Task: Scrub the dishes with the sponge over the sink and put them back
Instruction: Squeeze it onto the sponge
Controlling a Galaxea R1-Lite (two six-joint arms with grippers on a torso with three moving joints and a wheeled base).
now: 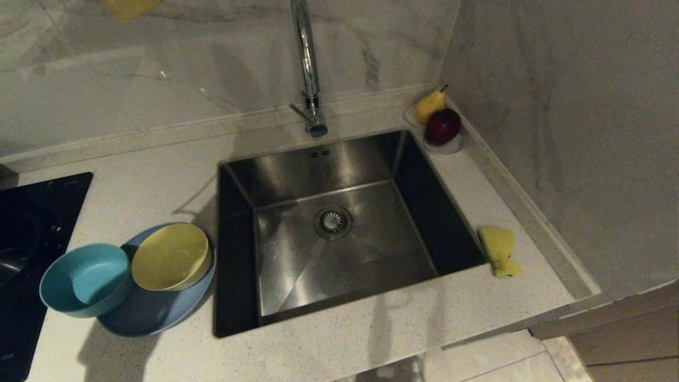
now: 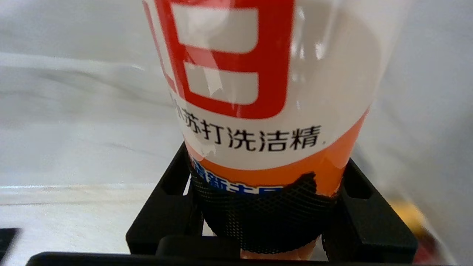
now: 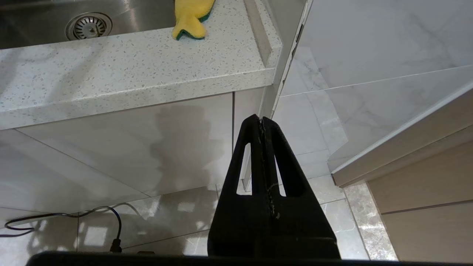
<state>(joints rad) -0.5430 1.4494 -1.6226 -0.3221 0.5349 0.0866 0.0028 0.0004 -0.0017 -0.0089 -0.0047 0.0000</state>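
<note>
Left of the sink (image 1: 371,254), a teal bowl (image 1: 85,278) and a yellow bowl (image 1: 170,257) rest on a blue plate (image 1: 154,313). The yellow sponge (image 1: 498,249) lies on the counter at the sink's right rim; its green underside (image 3: 190,16) shows in the right wrist view. My left gripper (image 2: 266,168) is out of the head view and is shut on an orange-and-white detergent bottle (image 2: 258,92), clamped low on its body, with pale marble behind. My right gripper (image 3: 261,120) hangs shut and empty below the counter's front edge, over the floor.
A chrome faucet (image 1: 307,63) rises behind the sink, whose drain strainer (image 1: 332,222) sits mid-basin. A small dish with a pear and a red apple (image 1: 443,127) stands in the back right corner. A black cooktop (image 1: 26,239) lies far left; a marble wall closes the right side.
</note>
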